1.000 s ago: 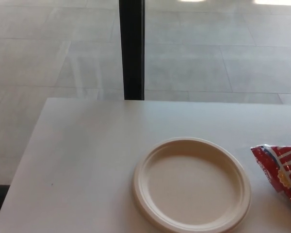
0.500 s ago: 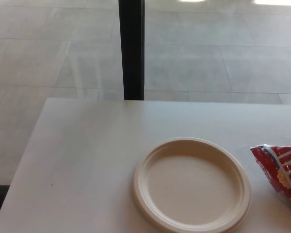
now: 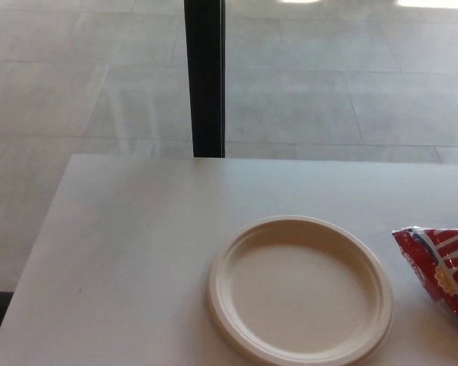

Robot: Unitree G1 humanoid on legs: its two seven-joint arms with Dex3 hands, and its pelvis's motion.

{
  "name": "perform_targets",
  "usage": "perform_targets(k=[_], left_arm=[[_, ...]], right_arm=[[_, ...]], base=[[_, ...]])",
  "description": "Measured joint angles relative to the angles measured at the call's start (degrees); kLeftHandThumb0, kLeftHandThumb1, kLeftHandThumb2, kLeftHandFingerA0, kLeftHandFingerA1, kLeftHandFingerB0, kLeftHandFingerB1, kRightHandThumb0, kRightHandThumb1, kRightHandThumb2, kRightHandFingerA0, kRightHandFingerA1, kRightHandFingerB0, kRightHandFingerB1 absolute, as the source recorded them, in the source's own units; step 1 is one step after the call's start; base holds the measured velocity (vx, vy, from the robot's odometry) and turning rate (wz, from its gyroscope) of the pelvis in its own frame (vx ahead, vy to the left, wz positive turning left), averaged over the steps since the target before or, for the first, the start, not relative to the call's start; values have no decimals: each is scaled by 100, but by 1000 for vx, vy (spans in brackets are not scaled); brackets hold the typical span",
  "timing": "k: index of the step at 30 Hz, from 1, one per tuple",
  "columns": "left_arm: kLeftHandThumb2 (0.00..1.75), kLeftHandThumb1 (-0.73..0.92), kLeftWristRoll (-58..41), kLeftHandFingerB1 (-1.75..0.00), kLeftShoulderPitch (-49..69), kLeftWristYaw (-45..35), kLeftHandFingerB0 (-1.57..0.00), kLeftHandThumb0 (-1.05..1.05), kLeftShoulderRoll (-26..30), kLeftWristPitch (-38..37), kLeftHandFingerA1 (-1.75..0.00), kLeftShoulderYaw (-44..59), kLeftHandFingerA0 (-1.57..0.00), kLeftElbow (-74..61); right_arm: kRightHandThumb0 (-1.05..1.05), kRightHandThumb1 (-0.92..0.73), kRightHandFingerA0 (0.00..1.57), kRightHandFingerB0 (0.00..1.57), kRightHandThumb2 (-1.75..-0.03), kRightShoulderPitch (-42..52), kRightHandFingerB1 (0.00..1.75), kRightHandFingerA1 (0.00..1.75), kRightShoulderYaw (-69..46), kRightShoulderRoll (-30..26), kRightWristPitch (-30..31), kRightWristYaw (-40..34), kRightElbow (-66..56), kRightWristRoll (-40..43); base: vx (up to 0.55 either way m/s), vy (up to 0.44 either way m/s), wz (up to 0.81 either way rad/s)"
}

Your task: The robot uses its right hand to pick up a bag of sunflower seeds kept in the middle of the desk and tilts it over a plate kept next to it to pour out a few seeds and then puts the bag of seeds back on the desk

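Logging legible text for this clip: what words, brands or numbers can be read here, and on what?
Bag: red and white print with a yellow patch, cut off by the picture's edge and too blurred to read.
Plate: no text.
Desk: no text.
Nothing legible anywhere in this view.

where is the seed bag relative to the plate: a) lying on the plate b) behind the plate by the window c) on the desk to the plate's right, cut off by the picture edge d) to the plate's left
c: the red seed bag lies on the white desk just right of the empty plate, partly out of frame.
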Motion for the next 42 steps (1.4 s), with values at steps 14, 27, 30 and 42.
perform_targets(k=[14, 27, 30, 42], left_arm=[[60, 66, 0, -39, 47, 93, -50, -74, -41, -23, -57, 7, -56, -29], [61, 65, 1, -41, 70, 162, -53, -75, -41, -67, -58, -4, -58, -16], [60, 66, 1, -42, 77, 167, -56, -76, -41, -76, -58, -8, -57, -14], [60, 65, -15, -43, 47, 191, -54, -73, -46, -100, -58, 41, -55, -5]], right_arm=[[-32, -52, 70, 10, -59, -270, 20, 94, 75, 513, -187, -757, 1257, 215], [-29, -59, 82, 26, -58, -637, 31, 138, 128, 783, -215, -446, 1712, 597], [-36, -57, 83, 22, -75, -654, 40, 121, 151, 786, -276, -302, 1712, 693], [-22, -72, 86, 96, -74, -685, 63, 122, 256, 791, -810, 129, 1578, 1094]], base=[[0, 0, 0], [0, 0, 0], [0, 0, 0], [0, 0, 0]])
